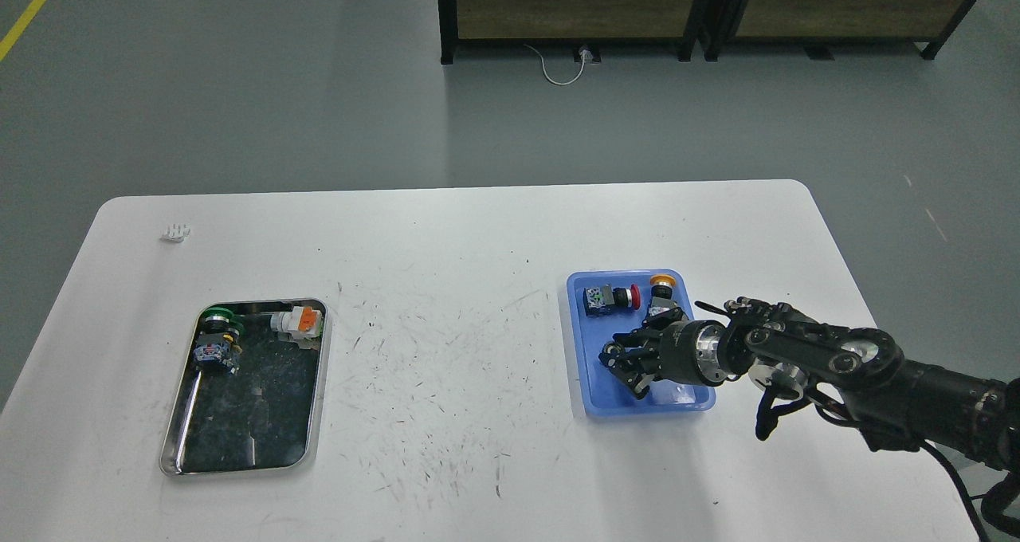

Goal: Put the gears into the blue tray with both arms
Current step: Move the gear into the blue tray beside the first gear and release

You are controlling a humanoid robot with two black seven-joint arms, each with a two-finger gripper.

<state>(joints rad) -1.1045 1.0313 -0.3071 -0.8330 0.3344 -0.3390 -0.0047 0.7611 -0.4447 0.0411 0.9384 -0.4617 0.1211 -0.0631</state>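
Observation:
The blue tray (588, 382) sits on the right half of the white table. My right gripper (624, 367) reaches in from the right and hovers low over the tray's front half, pointing left. Its dark fingers blur together against the tray, so I cannot tell whether they are open or holding anything. No gears can be made out; they are either hidden by the gripper or out of view. My left arm and its gripper are out of view.
A red-capped switch (610, 297) and a yellow-capped switch (660, 287) lie at the tray's back. A steel tray (239, 414) at left holds a green-capped switch (215, 333) and an orange-and-white part (296, 321). A small white object (175, 232) lies at far left.

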